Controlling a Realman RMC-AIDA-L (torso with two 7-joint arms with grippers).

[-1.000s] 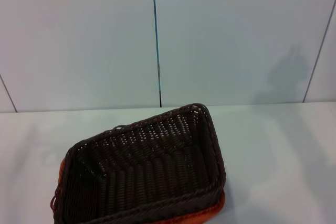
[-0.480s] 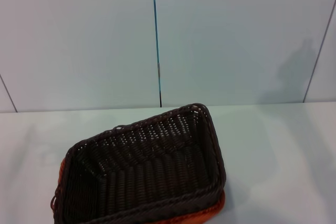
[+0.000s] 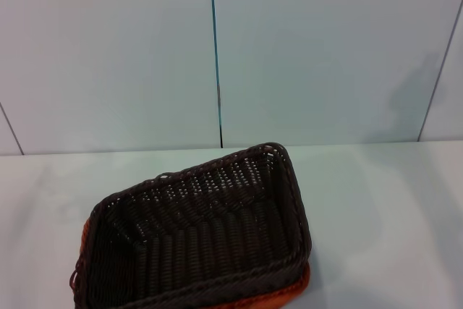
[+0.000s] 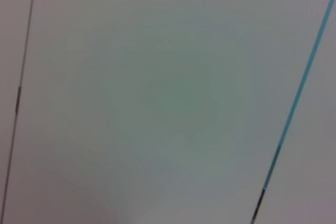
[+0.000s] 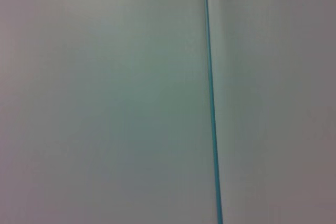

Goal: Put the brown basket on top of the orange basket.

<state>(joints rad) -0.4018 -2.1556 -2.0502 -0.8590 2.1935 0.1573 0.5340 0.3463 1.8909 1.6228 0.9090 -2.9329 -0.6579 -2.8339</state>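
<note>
Head view: brown basket [image 3: 195,233] nested on orange basket [image 3: 286,296], long axis slanting from near-left to far-right on table [image 3: 383,215], only orange slivers showing at both ends. No gripper in any view, so finger state impossible to tell. Stacking probably finished; nearer arm not determinable.

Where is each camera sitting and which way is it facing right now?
Head view: from the robot's head, forward and down at the brown basket nested in the orange basket on the white table, the wall behind; no arm or end effector shows.
Left wrist view: faces the bare wall only; none of the robot shows.
Right wrist view: the same, bare wall only.
Shared: all three show the wall's blue seam.
</note>
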